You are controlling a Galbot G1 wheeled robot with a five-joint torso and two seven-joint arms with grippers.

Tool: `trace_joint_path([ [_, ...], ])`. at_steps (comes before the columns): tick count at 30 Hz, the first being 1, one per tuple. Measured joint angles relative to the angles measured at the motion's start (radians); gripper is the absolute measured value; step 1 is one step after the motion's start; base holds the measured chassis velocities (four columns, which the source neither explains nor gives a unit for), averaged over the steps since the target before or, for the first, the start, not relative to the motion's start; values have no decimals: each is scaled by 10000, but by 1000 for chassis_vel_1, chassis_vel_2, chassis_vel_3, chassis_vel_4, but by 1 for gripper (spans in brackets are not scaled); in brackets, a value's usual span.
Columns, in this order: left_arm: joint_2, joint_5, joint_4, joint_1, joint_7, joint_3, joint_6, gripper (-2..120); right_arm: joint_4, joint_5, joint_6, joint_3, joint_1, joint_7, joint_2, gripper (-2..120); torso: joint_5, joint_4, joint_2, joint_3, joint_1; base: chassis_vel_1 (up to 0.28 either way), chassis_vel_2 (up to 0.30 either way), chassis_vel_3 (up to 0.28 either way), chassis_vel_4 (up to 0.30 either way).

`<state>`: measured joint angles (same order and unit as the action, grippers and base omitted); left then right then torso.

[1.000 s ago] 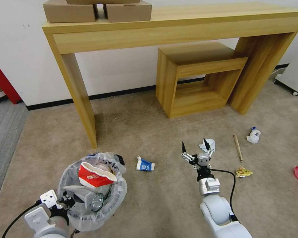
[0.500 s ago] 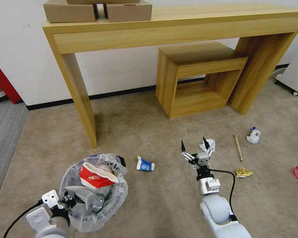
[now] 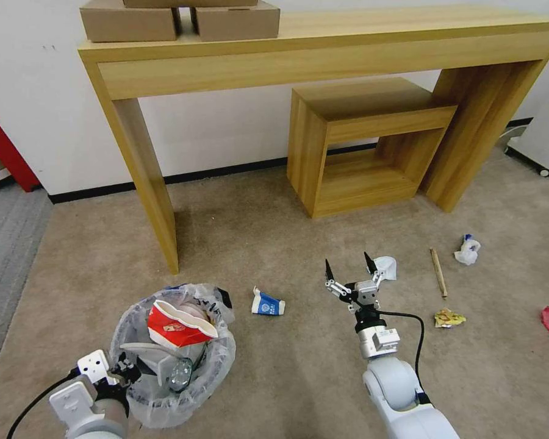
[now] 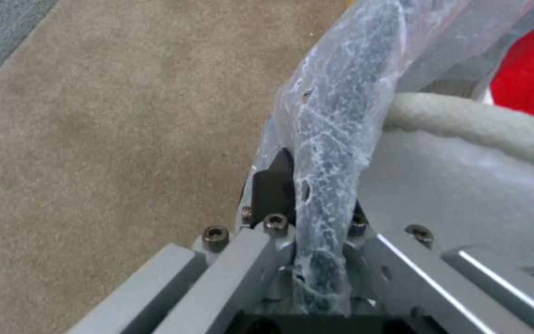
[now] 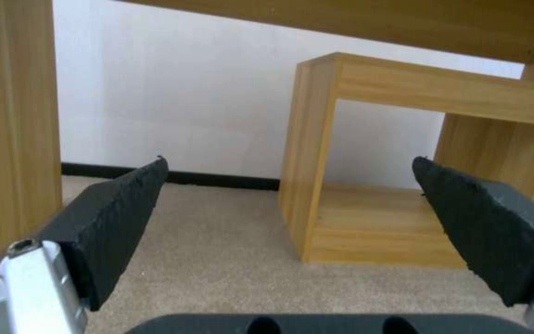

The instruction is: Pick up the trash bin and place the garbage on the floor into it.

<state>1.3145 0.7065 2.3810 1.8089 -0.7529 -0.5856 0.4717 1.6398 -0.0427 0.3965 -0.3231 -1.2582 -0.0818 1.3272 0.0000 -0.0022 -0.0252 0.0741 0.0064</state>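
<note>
Gripping: left claw [image 4: 316, 204] clamps the trash bin [image 3: 171, 360] rim and liner, at the robot's lower left.
Inside: red paper cup [image 3: 180, 324].
Right claw [image 3: 351, 273]: spread wide, empty, above carpet.
Litter: blue-white carton [image 3: 267, 303] between bin and right claw; white tissue wad [image 3: 385, 266] just beyond it.

White rounded arms [image 3: 402, 396] with silver wrist blocks, looping black cables [image 3: 418, 341], black wedge-shaped jaws, hex-head screws [image 4: 216, 233].
</note>
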Motion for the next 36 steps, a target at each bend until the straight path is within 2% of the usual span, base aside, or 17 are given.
trace_joint_path([
  [7, -32, -8, -24, -34, 7, 25, -5, 0, -65, -23, 8, 120, 52, 12, 26, 100, 1, 0, -1, -1, -1, -46, 40, 48, -45],
  [18, -29, -87, -103, -33, 23, 87, -23, 0, -177, -7, 10, 262, 160, -44, 62, 100, 1, 0, 0, 2, 1, -180, 178, 184, -174],
  [26, -88, -62, -163, -108, 22, 110, -38, 0, -234, 89, 60, 293, 274, -145, 10, 100, 0, 0, 0, 0, 2, -57, 62, 74, -54],
  [30, -209, 39, -163, -118, -6, 41, -42, 0, -140, 42, -103, 465, 404, -294, -204, 100, 1, 0, 0, 0, 0, 44, -22, -27, 22],
  [32, -342, 170, -107, -116, -39, -90, -43, 0, -30, -58, -421, 834, 784, -540, -672, 100, 1, 0, 0, -1, -1, 0, 0, 0, 0],
  [34, -350, 182, -100, -113, -45, -104, -44, 0, -30, -64, -462, 873, 834, -552, -736, 100, 2, 1, 0, 0, -1, 0, 0, 0, 0],
  [36, -365, 211, -75, -86, -52, -177, -44, 0, -182, -244, -727, 1273, 1297, -537, -1491, 100, 2, 2, 0, 0, 0, 0, 0, 0, 0],
])
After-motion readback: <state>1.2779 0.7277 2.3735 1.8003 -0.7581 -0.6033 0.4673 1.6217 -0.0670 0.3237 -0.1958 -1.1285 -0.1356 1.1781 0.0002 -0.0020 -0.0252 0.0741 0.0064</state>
